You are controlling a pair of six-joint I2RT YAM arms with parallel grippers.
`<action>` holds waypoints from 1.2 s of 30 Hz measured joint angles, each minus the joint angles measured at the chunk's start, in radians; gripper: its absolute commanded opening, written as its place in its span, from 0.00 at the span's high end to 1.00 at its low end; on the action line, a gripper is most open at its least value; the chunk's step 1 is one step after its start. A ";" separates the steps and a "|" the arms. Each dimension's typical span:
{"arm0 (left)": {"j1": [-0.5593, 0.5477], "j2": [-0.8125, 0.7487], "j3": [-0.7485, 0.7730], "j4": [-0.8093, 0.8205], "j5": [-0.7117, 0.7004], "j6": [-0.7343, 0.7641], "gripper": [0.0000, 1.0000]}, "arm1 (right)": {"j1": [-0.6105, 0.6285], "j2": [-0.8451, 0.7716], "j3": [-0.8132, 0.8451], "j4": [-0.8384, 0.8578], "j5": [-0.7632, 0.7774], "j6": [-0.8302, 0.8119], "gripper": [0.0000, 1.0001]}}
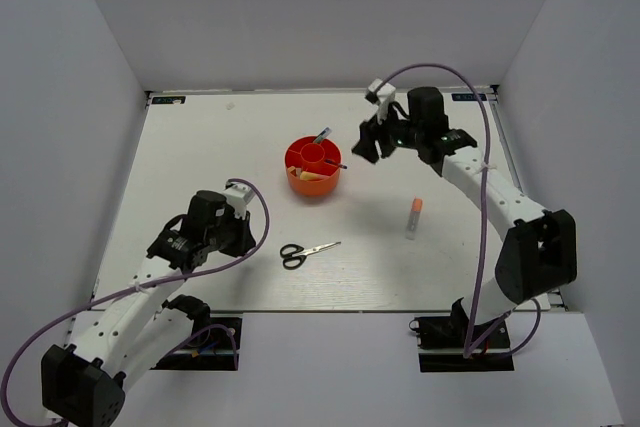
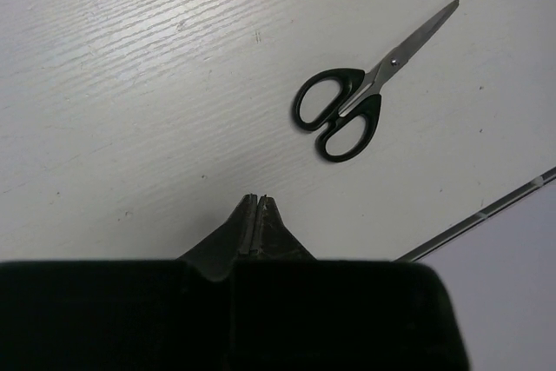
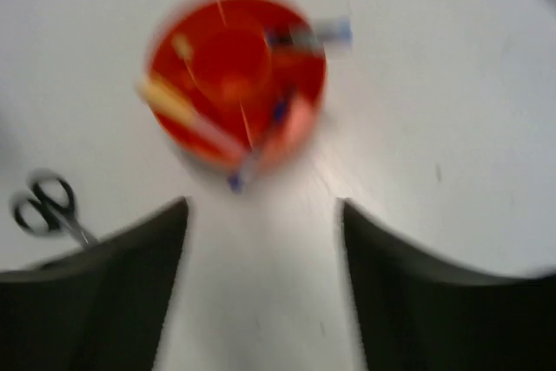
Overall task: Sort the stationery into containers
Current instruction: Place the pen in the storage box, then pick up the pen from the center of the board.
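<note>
The round orange organiser (image 1: pixel 313 167) stands mid-table with pens and a yellow marker in it; it also shows blurred in the right wrist view (image 3: pixel 234 76). Black-handled scissors (image 1: pixel 304 252) lie on the table in front of it, closed, and show in the left wrist view (image 2: pixel 360 93). A white-orange tube (image 1: pixel 413 217) lies to the right. My left gripper (image 2: pixel 256 202) (image 1: pixel 240 232) is shut and empty, left of the scissors. My right gripper (image 3: pixel 265 210) is open and empty, held above the table just right of the organiser (image 1: pixel 370 142). The eraser is not visible.
White walls enclose the table on three sides. The table's front edge (image 2: pixel 486 215) shows as a dark strip at lower right of the left wrist view. The scissors also show at the left edge of the right wrist view (image 3: pixel 43 206).
</note>
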 measured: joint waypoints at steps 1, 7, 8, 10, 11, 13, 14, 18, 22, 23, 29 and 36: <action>0.000 -0.005 0.000 0.000 0.006 -0.001 0.97 | -0.020 -0.010 -0.008 -0.098 0.053 -0.010 0.10; 0.000 -0.012 0.000 0.001 0.055 -0.013 0.60 | -0.120 -0.070 -0.234 -0.422 0.311 0.035 0.71; 0.000 -0.013 0.000 0.001 0.062 -0.019 0.47 | -0.131 -0.058 -0.239 -0.472 0.348 0.066 0.71; 0.000 -0.018 0.000 0.001 0.075 -0.023 0.41 | -0.150 -0.027 -0.230 -0.537 0.403 0.119 0.56; 0.000 -0.023 0.000 0.000 0.079 -0.029 0.39 | -0.156 -0.006 -0.220 -0.566 0.424 0.145 0.51; 0.000 -0.038 0.000 0.000 0.082 -0.034 0.37 | -0.160 0.032 -0.200 -0.603 0.463 0.192 0.42; 0.000 -0.045 0.000 0.001 0.081 -0.035 0.37 | -0.160 0.051 -0.193 -0.608 0.476 0.209 0.38; 0.000 -0.078 0.000 0.001 0.082 -0.039 0.37 | -0.159 0.097 -0.171 -0.641 0.544 0.278 0.30; 0.000 -0.081 0.000 0.001 0.086 -0.039 0.37 | -0.159 0.154 -0.133 -0.644 0.592 0.335 0.30; 0.000 -0.081 0.000 0.001 0.088 -0.039 0.37 | -0.160 0.170 -0.128 -0.637 0.600 0.348 0.30; 0.000 -0.081 0.000 0.001 0.095 -0.039 0.37 | -0.160 0.272 -0.078 -0.616 0.638 0.414 0.38; 0.000 -0.081 0.000 0.001 0.097 -0.038 0.37 | -0.160 0.315 -0.071 -0.589 0.644 0.472 0.47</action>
